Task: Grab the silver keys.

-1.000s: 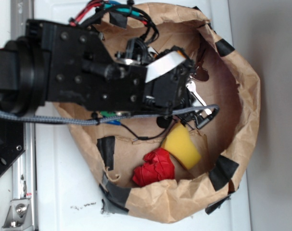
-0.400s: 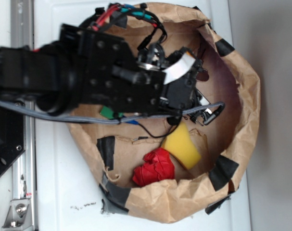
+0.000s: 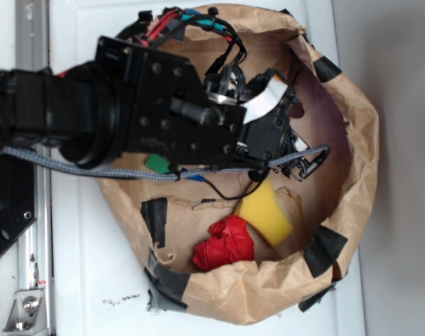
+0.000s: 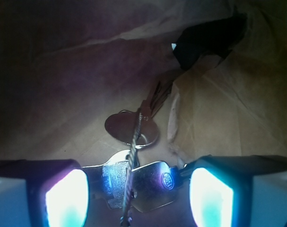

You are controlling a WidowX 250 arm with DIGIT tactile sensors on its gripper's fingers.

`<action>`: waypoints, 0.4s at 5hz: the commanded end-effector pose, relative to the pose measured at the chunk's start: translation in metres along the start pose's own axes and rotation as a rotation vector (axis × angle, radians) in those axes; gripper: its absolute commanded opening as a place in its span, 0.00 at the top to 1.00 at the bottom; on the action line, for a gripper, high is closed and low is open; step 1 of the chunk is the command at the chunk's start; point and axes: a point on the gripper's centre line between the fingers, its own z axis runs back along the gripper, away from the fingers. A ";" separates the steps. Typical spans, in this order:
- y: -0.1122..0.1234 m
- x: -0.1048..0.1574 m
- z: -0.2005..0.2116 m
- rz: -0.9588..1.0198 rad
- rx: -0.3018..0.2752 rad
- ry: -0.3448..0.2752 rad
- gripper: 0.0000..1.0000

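In the wrist view the silver keys (image 4: 150, 182) lie flat on the brown paper floor, joined by a twisted wire ring (image 4: 135, 135). Two overlapping key heads sit directly between my glowing fingers (image 4: 67, 201). A third round-headed key (image 4: 118, 126) points away toward the paper wall. My gripper (image 4: 138, 201) is open, with a finger on each side of the keys and a small gap on both sides. From the exterior view, the gripper (image 3: 286, 136) is low inside the paper bag (image 3: 356, 140) and hides the keys.
A yellow sponge (image 3: 265, 210) and a red crumpled object (image 3: 223, 243) lie in the bag below the gripper. A green piece (image 3: 156, 163) shows under the arm. Black tape patches (image 3: 324, 248) dot the bag rim; one (image 4: 204, 42) is on the wall ahead.
The arm has shifted right and deeper into the bag. The keys that showed beside the gripper a second ago are now covered by it.
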 end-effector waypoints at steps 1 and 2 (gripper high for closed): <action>-0.002 0.008 0.004 0.033 -0.001 -0.025 1.00; -0.002 0.009 -0.002 0.025 0.023 -0.047 1.00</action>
